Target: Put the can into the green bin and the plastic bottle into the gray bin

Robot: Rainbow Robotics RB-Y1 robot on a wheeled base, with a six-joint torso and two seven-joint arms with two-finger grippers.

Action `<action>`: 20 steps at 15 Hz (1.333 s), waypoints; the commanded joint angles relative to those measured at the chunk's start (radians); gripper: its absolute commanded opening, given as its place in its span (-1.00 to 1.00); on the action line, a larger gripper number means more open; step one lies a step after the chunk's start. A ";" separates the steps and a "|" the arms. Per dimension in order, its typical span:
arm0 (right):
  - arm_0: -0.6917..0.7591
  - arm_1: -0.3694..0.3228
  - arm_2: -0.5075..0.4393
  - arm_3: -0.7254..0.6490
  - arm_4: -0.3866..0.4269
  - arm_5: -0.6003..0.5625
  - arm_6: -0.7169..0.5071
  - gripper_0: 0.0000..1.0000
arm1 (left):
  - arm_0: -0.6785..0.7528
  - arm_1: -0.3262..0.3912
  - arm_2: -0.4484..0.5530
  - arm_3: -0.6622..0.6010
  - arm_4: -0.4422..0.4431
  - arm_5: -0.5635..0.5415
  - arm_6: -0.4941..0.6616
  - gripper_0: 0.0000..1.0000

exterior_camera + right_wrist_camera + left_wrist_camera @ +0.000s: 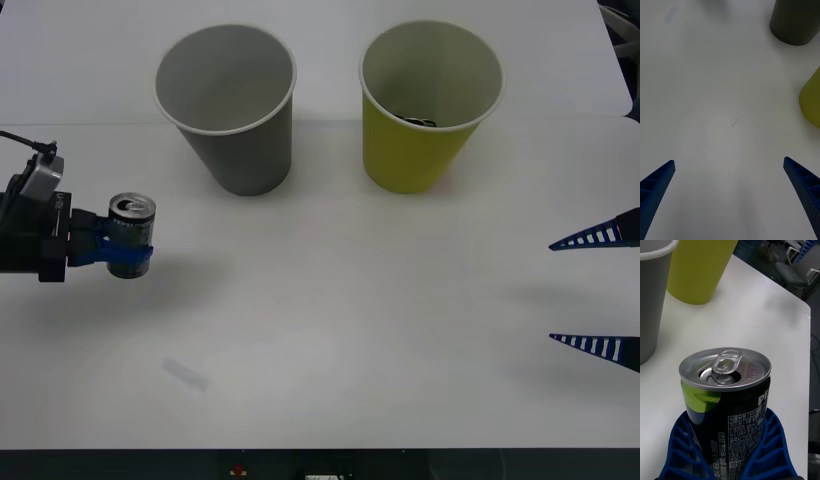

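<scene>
Front view: nearest the robot, at about four o'clock on the white table [330,330], the right gripper [597,290] reaches in from the right edge with its two blue ribbed fingers spread wide and nothing between them. In the right wrist view those fingers [657,187] sit far apart over bare tabletop, with the bases of the gray bin [795,22] and the green bin [811,99] beyond.

Farther in, at about nine o'clock, the left gripper [122,250] comes in from the left edge, its blue fingers closed around the can [130,228]. The can stands upright in that grip, pull-tab top facing up. In the left wrist view the can [728,405] has a dark printed body with a green patch, an opened silver top, and the ribbed fingers [769,450] wrapped against both its sides.

Farthest away, the two bins stand upright side by side and apart: the gray bin [238,140] at eleven o'clock, the green bin [420,140] at one o'clock. Something small and dark lies inside the green bin; what it is I cannot tell.
</scene>
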 commanded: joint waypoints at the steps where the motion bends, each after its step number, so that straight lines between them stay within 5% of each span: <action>1: 0.000 0.000 0.000 0.000 0.000 0.000 0.000 1.00 | -0.011 -0.001 0.035 -0.122 -0.062 0.000 0.182 -1.00; 8: 0.000 0.000 0.000 0.000 0.000 0.000 0.000 1.00 | -0.252 -0.090 0.041 -0.215 -0.208 -0.120 0.628 -1.00; 16: 0.000 0.000 0.000 0.000 0.000 0.000 0.000 1.00 | -0.661 -0.344 -0.010 -0.215 -0.626 -0.226 1.013 -1.00; 20: 0.000 0.000 0.000 0.000 0.000 0.000 0.000 1.00 | -0.795 -0.471 -0.169 -0.214 -0.858 -0.111 1.076 -1.00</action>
